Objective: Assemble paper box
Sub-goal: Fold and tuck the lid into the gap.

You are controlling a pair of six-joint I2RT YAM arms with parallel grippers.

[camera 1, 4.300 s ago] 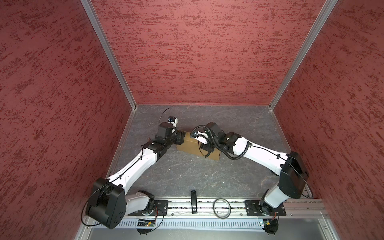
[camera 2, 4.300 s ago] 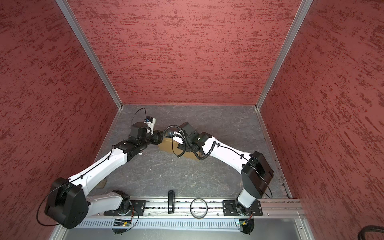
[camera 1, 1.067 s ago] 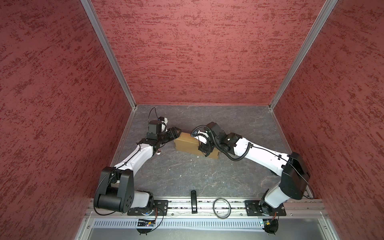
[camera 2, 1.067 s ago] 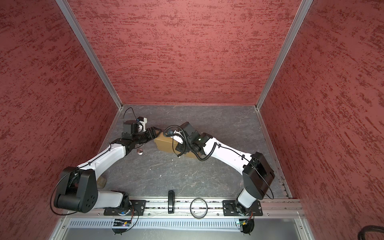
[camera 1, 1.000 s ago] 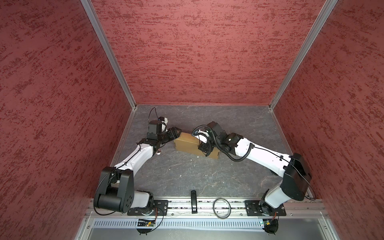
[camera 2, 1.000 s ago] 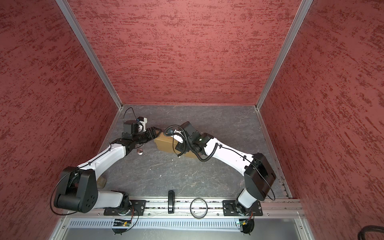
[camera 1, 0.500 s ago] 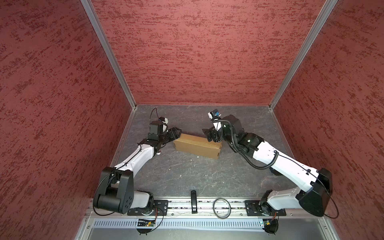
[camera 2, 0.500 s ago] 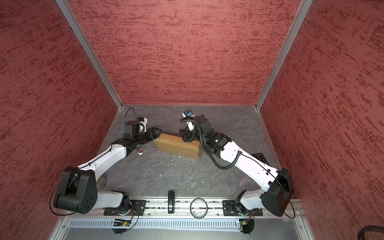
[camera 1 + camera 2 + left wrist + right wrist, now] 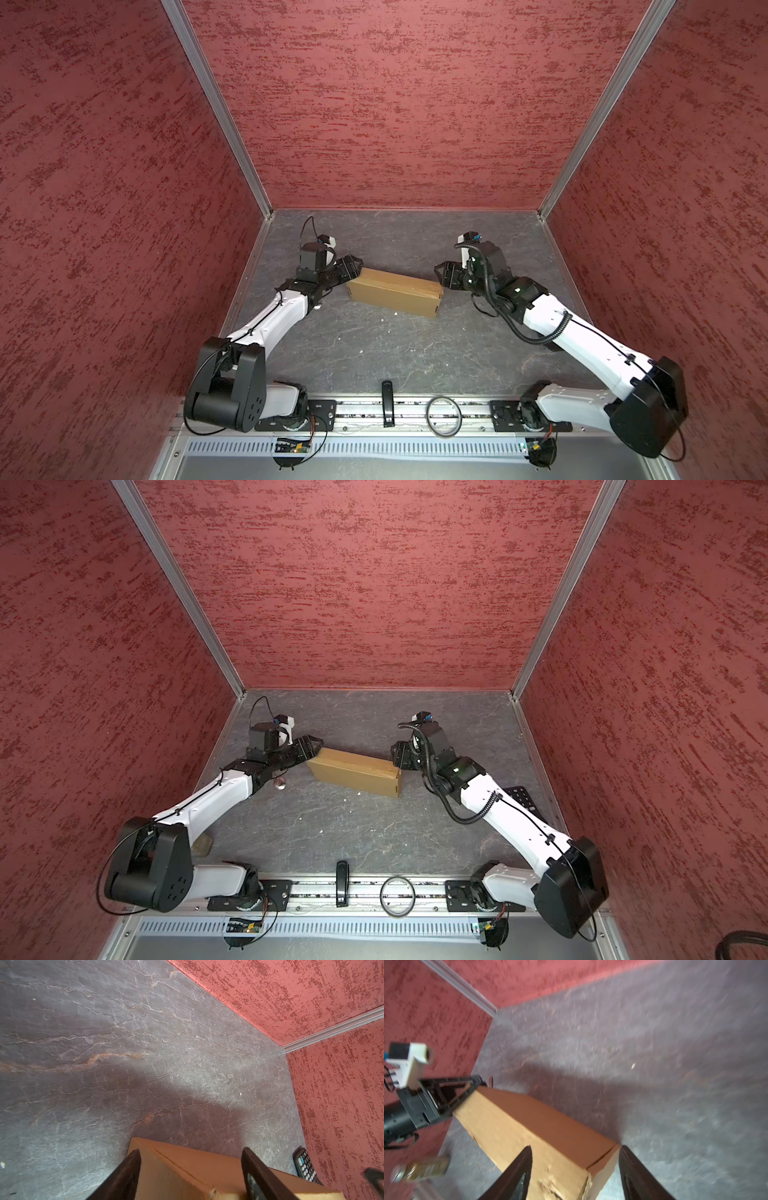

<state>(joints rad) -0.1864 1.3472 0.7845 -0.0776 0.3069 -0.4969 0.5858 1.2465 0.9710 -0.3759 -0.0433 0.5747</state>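
Right wrist: right gripper (image 9: pixel 575 1147) open above paper box (image 9: pixel 529 1122) end

1. Red textured panels (image 9: pixel 395 104) are walling in three sides, joined by bare aluminium posts (image 9: pixel 220 112): a purpose-built robot test cell in a lab.
2. Two white-and-black robot arms (image 9: pixel 274 320) (image 9: pixel 582 336) are standing bolted to a metal rail (image 9: pixel 357 409) along the grey stone-patterned tabletop (image 9: pixel 395 353).
3. Loose cables, a small circuit board (image 9: pixel 291 448) and a slotted cable duct (image 9: pixel 395 448) are lying exposed in front.
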